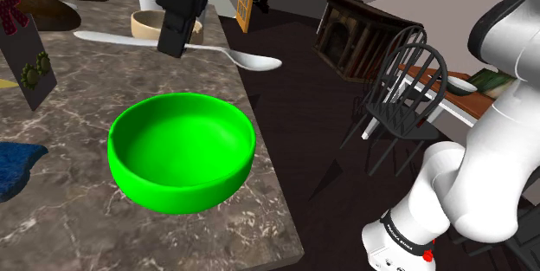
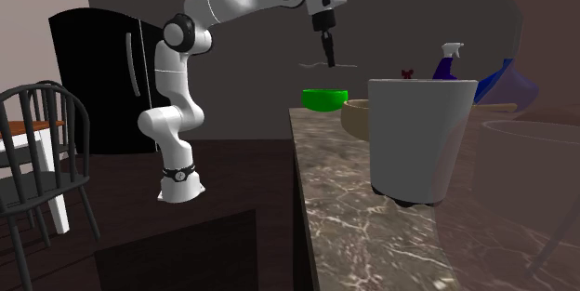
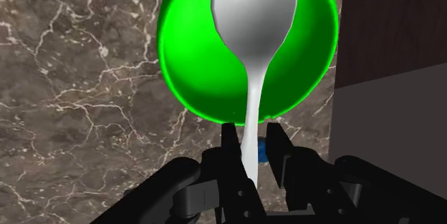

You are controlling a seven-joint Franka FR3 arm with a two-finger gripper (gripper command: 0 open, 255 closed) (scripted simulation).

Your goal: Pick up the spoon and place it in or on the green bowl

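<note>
The black end effector point(image 3: 252, 145) pinches the white long-handled spoon point(image 3: 254, 15) by its handle. The spoon hangs level, scoop directly above the round green bowl point(image 3: 186, 65) on the marble counter point(image 3: 71, 79).

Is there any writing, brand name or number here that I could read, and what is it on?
No text here can be read.
Black band low on the arm: tiny white lettering, too small to read.
Card on the counter: dark blob shapes, no words.
Bowl and spoon: no marks.
</note>
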